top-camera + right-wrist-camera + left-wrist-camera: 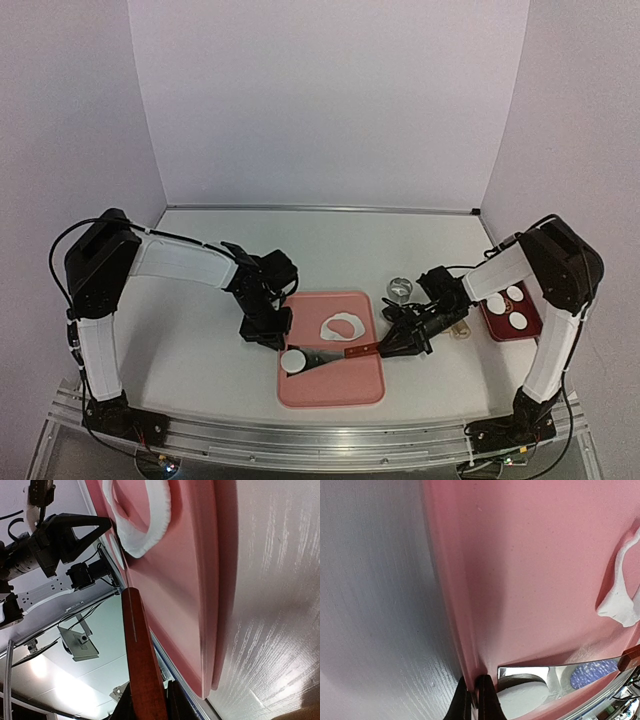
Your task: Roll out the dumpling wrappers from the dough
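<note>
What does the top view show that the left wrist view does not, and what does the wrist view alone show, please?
Only the top view shows the cutter, the red tray holding wrappers, and the right gripper shut on the spatula handle. Only the left wrist view shows, close up, the left gripper pinching the rim of the mat. Both show the mat, the dough, and a wrapper at the spatula's blade tip.
</note>
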Robot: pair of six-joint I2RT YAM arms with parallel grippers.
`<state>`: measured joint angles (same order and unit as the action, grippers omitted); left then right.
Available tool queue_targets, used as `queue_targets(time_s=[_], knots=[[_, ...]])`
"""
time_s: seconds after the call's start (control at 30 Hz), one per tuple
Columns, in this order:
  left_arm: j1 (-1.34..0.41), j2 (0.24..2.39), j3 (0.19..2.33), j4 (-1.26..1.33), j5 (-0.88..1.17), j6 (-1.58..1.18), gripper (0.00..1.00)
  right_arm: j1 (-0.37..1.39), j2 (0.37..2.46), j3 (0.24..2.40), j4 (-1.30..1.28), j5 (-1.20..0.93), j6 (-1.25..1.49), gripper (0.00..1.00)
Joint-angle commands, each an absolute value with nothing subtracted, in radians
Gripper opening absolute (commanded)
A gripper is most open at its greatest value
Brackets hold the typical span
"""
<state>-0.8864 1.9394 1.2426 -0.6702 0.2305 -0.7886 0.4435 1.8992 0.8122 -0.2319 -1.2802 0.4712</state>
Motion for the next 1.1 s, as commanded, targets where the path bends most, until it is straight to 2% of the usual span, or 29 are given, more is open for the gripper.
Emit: queue_targets(time_s=[0.0, 0.07, 0.37, 0.47, 0.7, 1.07], knots=[[-0.868, 1.978, 1.269, -0.72, 0.15, -0.796, 0.0, 0.445, 1.929, 0.839, -0.267, -1.236, 0.481, 0.0], [-0.858, 1.969, 1.277, -0.726, 0.147, -0.806, 0.02, 0.444, 1.913, 0.848, -0.267, -1.257, 0.482, 0.0], [-0.779, 1.804, 1.274, -0.73, 0.135, -0.846, 0.32, 0.445, 1.767, 0.812, -0.238, -1.297, 0.541, 0.0], [-0.756, 1.746, 1.277, -0.736, 0.132, -0.851, 0.37, 0.444, 1.734, 0.802, -0.21, -1.315, 0.568, 0.0], [-0.722, 1.712, 1.302, -0.733, 0.157, -0.818, 0.43, 0.444, 1.682, 0.846, -0.204, -1.342, 0.596, 0.0], [-0.666, 1.742, 1.32, -0.702, 0.198, -0.77, 0.45, 0.431, 1.611, 0.912, -0.201, -1.296, 0.651, 0.0]])
